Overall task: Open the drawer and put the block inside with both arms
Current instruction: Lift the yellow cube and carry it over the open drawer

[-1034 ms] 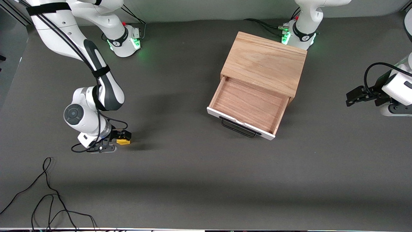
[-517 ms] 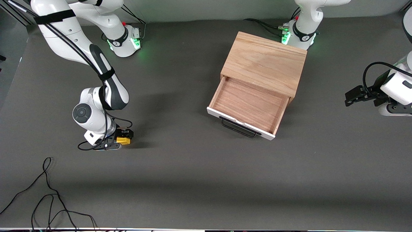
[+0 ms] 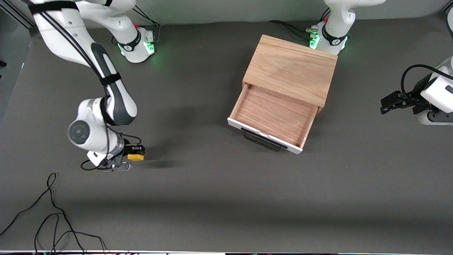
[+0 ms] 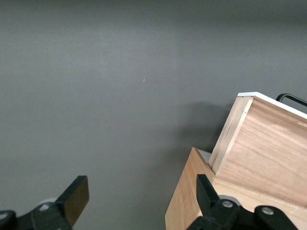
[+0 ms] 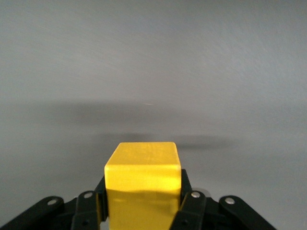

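Small bright yellow cube [image 3: 136, 156] clamped between fingers of right black two-finger tool [image 3: 136, 152] over dark grey surface [image 3: 212, 194] toward right arm's end, well apart from pulled-out shallow wooden drawer [image 3: 272, 115], left tool [image 3: 387, 105] waiting spread wide, empty.

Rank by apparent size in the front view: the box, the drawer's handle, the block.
1. box, largest.
2. handle, a thin wire, much smaller.
3. block, smallest; the right gripper holds it lifted toward the camera, which does not change its rank.
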### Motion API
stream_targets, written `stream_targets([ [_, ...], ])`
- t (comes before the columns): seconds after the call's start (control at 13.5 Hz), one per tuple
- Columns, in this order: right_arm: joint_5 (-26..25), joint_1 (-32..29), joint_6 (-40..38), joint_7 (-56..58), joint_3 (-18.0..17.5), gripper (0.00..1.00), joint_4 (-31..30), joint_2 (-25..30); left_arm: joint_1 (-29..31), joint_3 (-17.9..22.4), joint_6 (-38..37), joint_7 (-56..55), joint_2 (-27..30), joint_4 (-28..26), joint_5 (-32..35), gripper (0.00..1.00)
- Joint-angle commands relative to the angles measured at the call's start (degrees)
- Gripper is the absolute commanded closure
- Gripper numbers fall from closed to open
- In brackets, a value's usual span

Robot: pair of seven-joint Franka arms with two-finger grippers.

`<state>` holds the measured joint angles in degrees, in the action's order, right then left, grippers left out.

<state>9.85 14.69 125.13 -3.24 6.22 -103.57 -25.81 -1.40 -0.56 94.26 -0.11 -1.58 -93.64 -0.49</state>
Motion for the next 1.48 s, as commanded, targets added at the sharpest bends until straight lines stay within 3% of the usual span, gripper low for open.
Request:
stream_targets([
  [0.0,4.29,0.17,-12.41,-5.25,-0.94,0.75,13.7,-0.2,0.69,-0.58,-2.06,2.31,0.09,0.83,0.58,0.0],
  [0.22,4.04,0.26,-22.89,-18.5,-5.49,0.75,27.15,-1.96,0.69,-0.58,-2.14,2.31,-0.09,0.74,0.67,0.0],
  [0.67,-0.18,0.08,-23.26,-43.73,-21.3,0.75,36.49,-3.62,0.52,-0.58,-3.02,2.31,-0.7,0.66,0.84,0.0],
  [0.89,-11.3,1.57,-22.04,-56.74,-32.02,0.75,39.75,-7.4,0.52,-0.58,-3.38,2.22,-0.97,0.66,0.84,0.0],
  [0.96,-14.57,3.4,-20.2,-60.87,-33.8,0.75,39.93,-8.72,0.52,-0.58,-3.38,2.31,-0.97,0.66,0.84,0.0],
  [1.4,-23.64,17.02,-8.69,-73.55,-33.29,0.75,40.29,-17.24,0.52,-0.58,-3.99,2.31,-1.14,0.57,0.84,0.0],
])
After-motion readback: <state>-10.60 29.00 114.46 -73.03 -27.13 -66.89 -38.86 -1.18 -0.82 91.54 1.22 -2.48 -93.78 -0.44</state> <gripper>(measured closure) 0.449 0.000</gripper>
